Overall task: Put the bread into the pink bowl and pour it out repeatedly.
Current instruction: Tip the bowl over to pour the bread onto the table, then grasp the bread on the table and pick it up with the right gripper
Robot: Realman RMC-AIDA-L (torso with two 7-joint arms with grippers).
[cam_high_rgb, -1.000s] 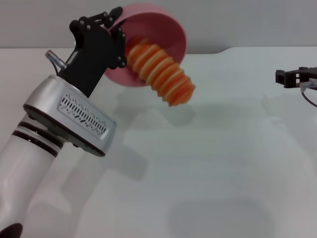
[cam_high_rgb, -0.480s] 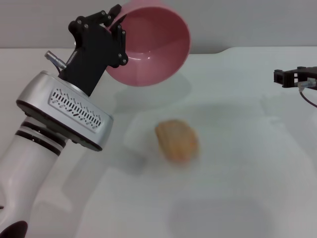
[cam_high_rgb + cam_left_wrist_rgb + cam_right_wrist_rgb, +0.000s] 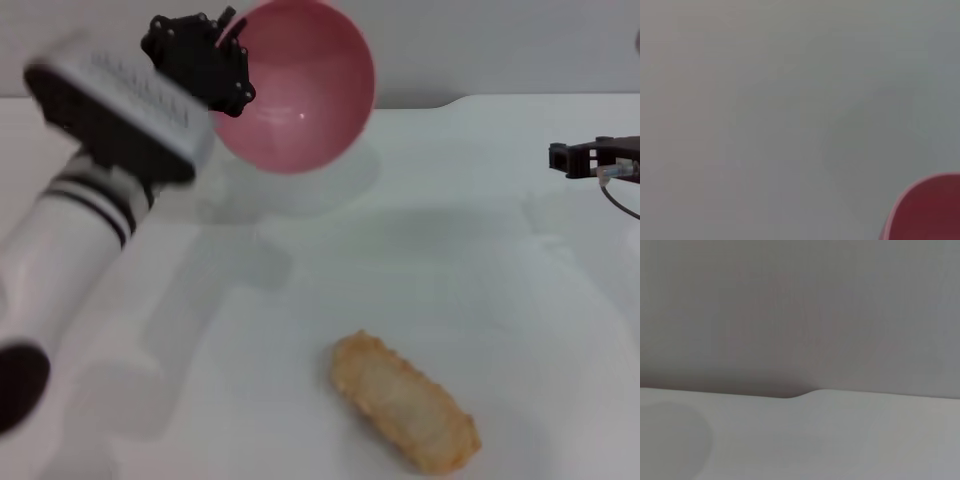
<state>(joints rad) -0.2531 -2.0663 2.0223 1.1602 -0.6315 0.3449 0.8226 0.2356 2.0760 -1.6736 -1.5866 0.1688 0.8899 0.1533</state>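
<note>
My left gripper (image 3: pixel 232 62) is shut on the rim of the pink bowl (image 3: pixel 300 90), holding it up in the air at the upper left of the head view, tipped so its glossy inside faces me. Nothing lies inside it. A piece of the bowl's rim (image 3: pixel 925 210) shows in the left wrist view. The bread (image 3: pixel 403 415) lies on the white table (image 3: pixel 500 300) near the front, paler flat side up, well below and to the right of the bowl. My right gripper (image 3: pixel 585 158) is parked at the far right edge, away from both.
The table's back edge (image 3: pixel 805 392) meets a grey wall and has a small step in it. My left arm's silver and white forearm (image 3: pixel 100 150) crosses the upper left of the head view.
The bread slid out of the tipped bowl, dropped to the table and came to rest near the front. My left arm swung and turned at the wrist. The right arm stayed put.
</note>
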